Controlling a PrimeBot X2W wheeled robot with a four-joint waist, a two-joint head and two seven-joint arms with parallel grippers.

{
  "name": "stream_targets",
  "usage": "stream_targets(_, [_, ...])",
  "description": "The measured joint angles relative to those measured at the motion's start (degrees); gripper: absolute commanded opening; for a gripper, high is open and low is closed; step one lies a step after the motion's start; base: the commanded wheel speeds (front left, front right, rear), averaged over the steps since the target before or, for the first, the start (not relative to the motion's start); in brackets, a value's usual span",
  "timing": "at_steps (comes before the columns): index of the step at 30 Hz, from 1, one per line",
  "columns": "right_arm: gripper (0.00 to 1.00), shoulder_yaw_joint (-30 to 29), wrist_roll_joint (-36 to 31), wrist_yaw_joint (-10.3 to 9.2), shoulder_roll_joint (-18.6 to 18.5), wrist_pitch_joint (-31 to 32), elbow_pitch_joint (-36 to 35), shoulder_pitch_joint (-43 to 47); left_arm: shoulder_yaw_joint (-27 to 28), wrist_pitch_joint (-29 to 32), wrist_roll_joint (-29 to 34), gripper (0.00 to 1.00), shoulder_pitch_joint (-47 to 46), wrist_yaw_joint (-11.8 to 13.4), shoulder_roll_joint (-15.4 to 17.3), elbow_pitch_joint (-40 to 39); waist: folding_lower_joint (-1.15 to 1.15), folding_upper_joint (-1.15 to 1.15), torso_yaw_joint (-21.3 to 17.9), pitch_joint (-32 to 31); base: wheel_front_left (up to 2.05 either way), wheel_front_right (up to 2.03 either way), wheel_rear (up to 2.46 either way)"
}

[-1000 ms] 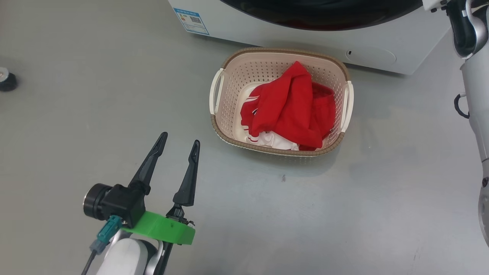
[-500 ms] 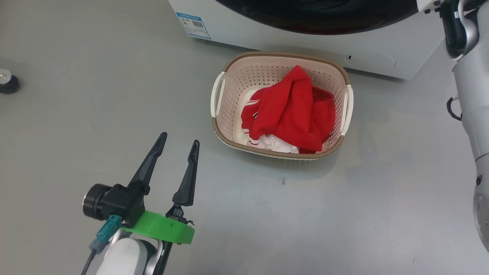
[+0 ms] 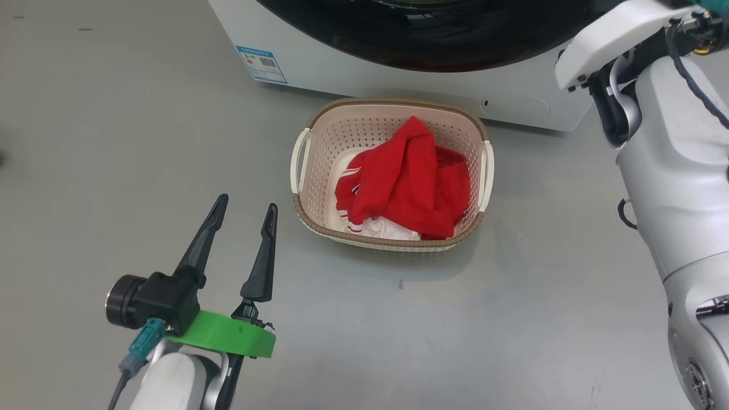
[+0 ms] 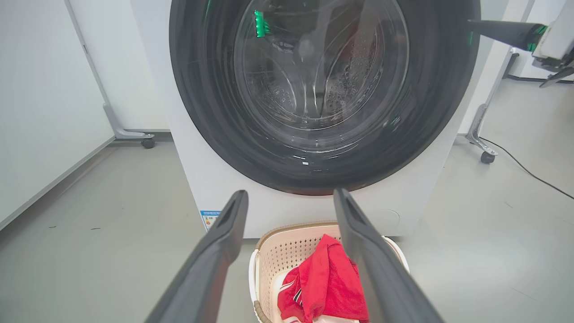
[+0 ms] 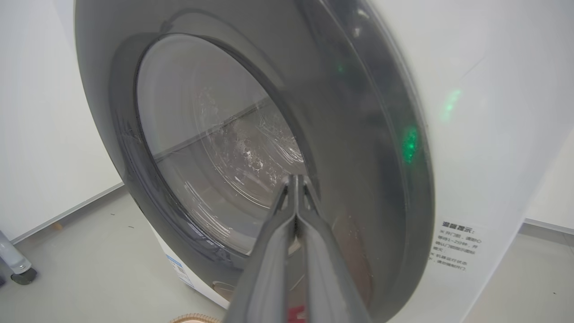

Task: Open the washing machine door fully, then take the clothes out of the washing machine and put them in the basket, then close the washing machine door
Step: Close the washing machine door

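The washing machine (image 3: 353, 62) stands at the top of the head view, and its door (image 3: 433, 34) lies flat against the front. The left wrist view shows the black door (image 4: 323, 89) with its glass bowl facing me. In front of it the cream basket (image 3: 387, 245) holds the red and white clothes (image 3: 407, 179). My left gripper (image 3: 247, 201) hovers open and empty over the floor, left of the basket. My right gripper (image 5: 295, 177) is shut, with nothing seen between its fingers, and its tip is close to the door (image 5: 215, 134). From the left wrist it shows at the door's right rim (image 4: 473, 23).
My pale right arm (image 3: 672, 171) rises along the right side, beside the machine's corner. Wheeled frame legs with casters (image 4: 148, 142) (image 4: 486, 157) stand on either side of the machine. A dark cable (image 4: 529, 170) trails on the grey floor at the right.
The head camera has moved, so the machine and basket sit lower and further left in view, the left gripper only further left, and more of the right arm shows. The clothes lie in the basket as before.
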Motion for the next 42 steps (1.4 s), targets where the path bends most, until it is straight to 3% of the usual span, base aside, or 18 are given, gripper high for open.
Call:
stream_targets(7, [0.0,-0.1,1.7,0.31,0.4,-0.2,-2.6,6.2,0.9,0.0,0.5,1.0,0.1,0.0,0.0,0.7,0.0,0.0,-2.3,-2.4,0.0,0.0,0.0])
stream_targets(9, [0.26,-0.8,2.3,0.31,0.7,-0.2,-5.3,8.2,1.2,0.0,0.6,1.0,0.2,0.0,0.0,0.9,0.0,0.0,-3.0,-3.1,0.0,0.0,0.0])
stream_targets(10, [0.53,-1.0,2.5,0.31,0.9,-0.2,-6.5,9.1,1.4,0.0,0.7,1.0,0.2,0.0,0.0,1.1,0.0,0.0,-3.3,-3.5,0.0,0.0,0.0])
stream_targets(11, [1.0,-1.2,2.7,0.31,1.1,-0.2,-7.7,9.9,1.6,0.0,0.9,1.0,0.4,0.2,0.0,1.3,0.0,0.0,-3.7,-4.0,0.0,0.0,0.0])
stream_targets(28, [1.0,-4.0,2.7,0.31,2.8,-0.2,-19.1,34.7,2.0,0.0,2.4,1.0,5.3,0.5,0.9,4.9,0.0,0.0,-9.5,-12.4,0.0,0.0,0.0])
stream_targets(42, [1.0,-4.8,2.2,-0.34,3.8,-0.2,-24.5,50.9,1.7,0.0,2.4,1.0,10.8,0.5,1.7,6.9,0.0,0.0,-13.9,-19.6,0.0,0.0,0.0])
